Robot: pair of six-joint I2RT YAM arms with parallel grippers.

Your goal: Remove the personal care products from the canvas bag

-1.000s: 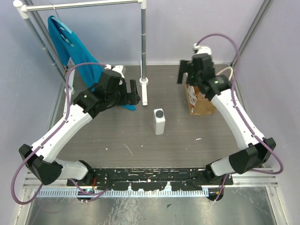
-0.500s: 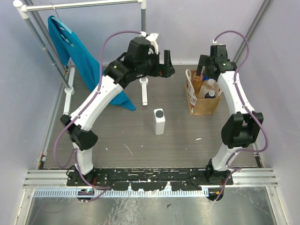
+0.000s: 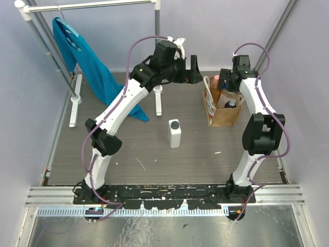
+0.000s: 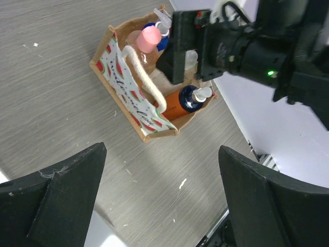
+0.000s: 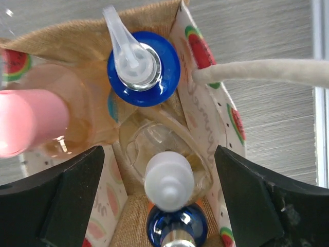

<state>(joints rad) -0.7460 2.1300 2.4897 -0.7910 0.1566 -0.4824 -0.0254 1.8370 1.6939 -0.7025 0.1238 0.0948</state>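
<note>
The canvas bag [image 5: 77,31] is coarse tan woven cloth, and the outside of its side panels is smoother and printed with watermelons. Its cord handle [image 5: 267,72] is pale twisted rope. The clear amber bottle [image 5: 136,146] is glossy see-through plastic under a smooth pink cap [image 5: 168,180]. A shiny blue collar [image 5: 165,77] carries a translucent plastic pump [image 5: 121,38], and the pink cap [image 5: 25,121] looks matt. The desk [image 5: 267,31] shows matt grey wood grain.

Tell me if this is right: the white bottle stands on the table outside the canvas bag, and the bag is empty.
Not quite. The white bottle does stand outside the canvas bag, but the bag is not empty: the right wrist view shows a blue pump bottle and others inside.
</note>
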